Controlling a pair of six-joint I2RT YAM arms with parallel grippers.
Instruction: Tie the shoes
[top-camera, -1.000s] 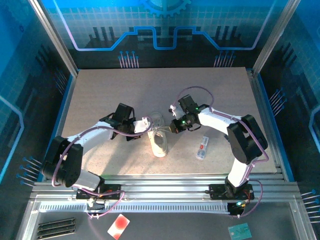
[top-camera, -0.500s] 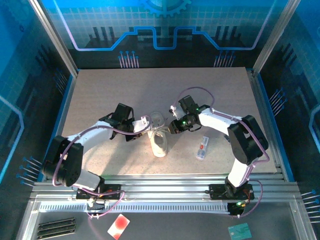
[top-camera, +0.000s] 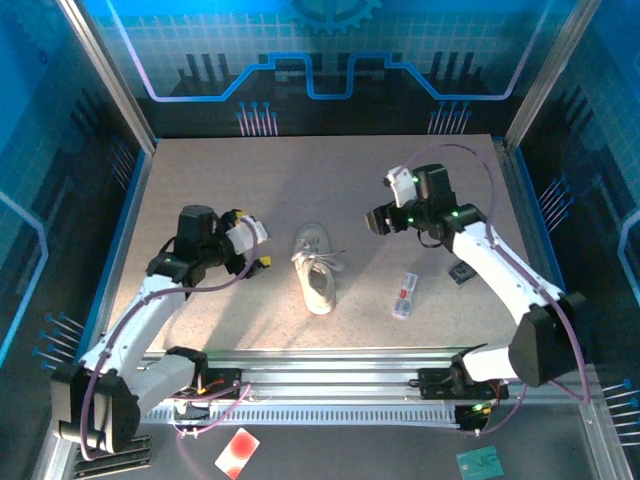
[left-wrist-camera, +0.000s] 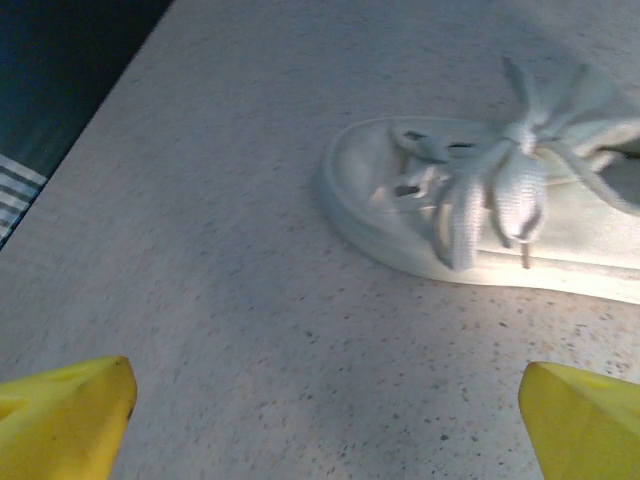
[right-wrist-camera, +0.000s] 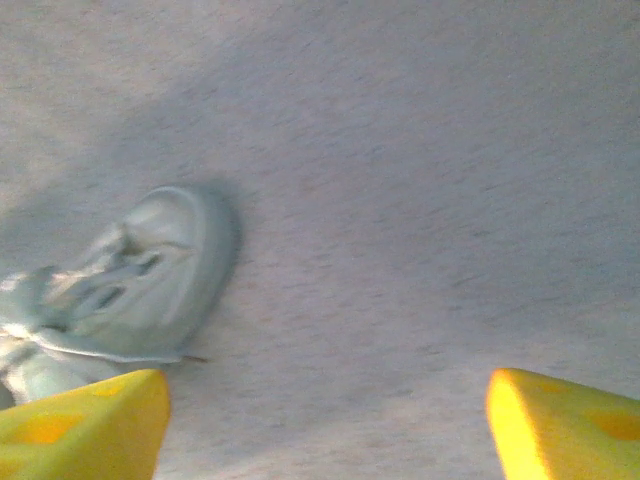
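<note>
Sneaker lies mid-desk, between the two arms and touched by neither. Its laces appear knotted in a bow, though the wrist view is soft. Left tool and right tool both have their fingers spread wide, empty, clear of it.

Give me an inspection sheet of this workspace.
Surface: speckled grey table, no spills seen.
Job's things: white sneaker upright mid-table, laces look tied in a bow.
Clutter: white strip with red marks right of sneaker; small dark item farther right.
Grippers: left gripper and right gripper open, both apart from sneaker.
Cables: purple cables along both arms, off the sneaker.
Surroundings: blue-lit walls, metal frame.
</note>
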